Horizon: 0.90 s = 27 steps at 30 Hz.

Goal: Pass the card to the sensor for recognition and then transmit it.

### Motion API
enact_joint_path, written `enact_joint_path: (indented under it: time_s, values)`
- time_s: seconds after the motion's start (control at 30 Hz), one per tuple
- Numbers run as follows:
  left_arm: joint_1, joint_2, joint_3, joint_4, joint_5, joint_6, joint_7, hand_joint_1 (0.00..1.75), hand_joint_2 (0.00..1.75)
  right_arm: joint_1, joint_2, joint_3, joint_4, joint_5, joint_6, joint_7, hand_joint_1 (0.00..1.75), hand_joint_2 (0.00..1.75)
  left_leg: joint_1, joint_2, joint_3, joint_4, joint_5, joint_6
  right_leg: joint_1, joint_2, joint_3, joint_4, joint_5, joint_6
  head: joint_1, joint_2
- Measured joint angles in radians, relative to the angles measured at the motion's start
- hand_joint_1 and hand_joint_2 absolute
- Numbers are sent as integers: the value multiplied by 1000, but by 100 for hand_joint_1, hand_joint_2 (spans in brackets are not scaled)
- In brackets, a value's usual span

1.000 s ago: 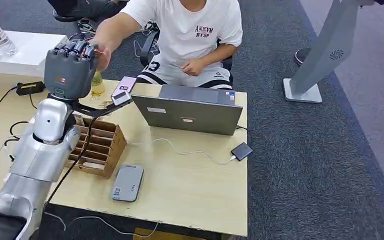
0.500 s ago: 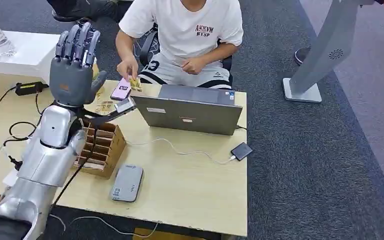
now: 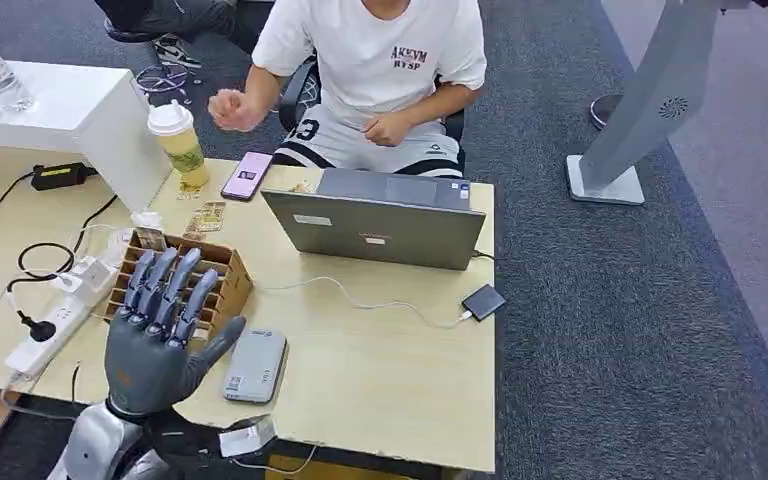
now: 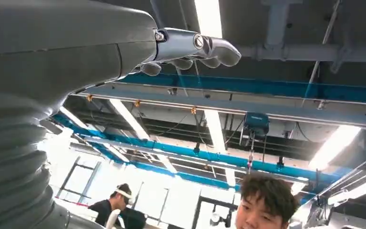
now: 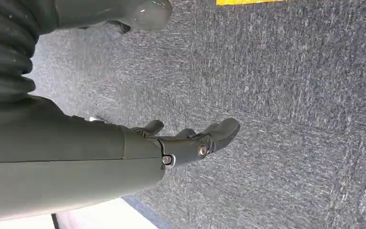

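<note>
My left hand [image 3: 155, 345] hovers above the worktop [image 3: 380, 370], fingers [image 3: 165, 285] spread, holding nothing. Right hand [image 5: 190, 143] empty, fingers loosely apart above carpet. Card [image 3: 207, 216] lies beside the wooden organiser [image 3: 195, 290].

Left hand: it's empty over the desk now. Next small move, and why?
Probably reach the left hand forward and down to the wooden card box to pick another card. The hand holds nothing, its fingers spread well above the table. The grey sensor lies right beside it, ready for the scan.
</note>
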Motion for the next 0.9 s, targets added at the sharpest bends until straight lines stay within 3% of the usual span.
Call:
enact_joint_path:
  time_s: [0.2,0.3,0.47,0.53,0.73,0.9]
  values:
    - [48,0,10,-19,10,-1,-2,0,175,1,0,-2,0,0,4,7,0,175,0,0,0,0,2,0,0,1,1,0,2,-1,0,0]
    - [109,1,11,-27,-6,-26,28,0,175,11,-3,-5,0,-2,15,7,0,175,0,0,0,0,2,0,0,0,0,0,2,-1,0,0]
    - [143,29,16,-26,-82,-276,227,0,175,15,-9,-10,0,-10,19,3,0,175,0,-1,0,0,1,-1,0,-1,-1,0,2,0,0,0]
    - [132,36,29,-15,-95,-350,273,0,175,16,-10,-13,0,-5,19,3,0,175,0,-1,0,0,2,-1,0,-1,-1,0,2,-1,0,0]
    - [76,45,50,45,-106,-429,307,0,175,15,-11,-14,0,10,29,11,0,175,0,-1,0,0,3,-1,0,-1,0,0,3,-1,0,0]
    - [39,51,53,85,-121,-456,341,0,175,15,-11,-14,0,24,30,25,0,175,0,-1,0,0,3,0,0,-1,0,0,4,-1,0,0]
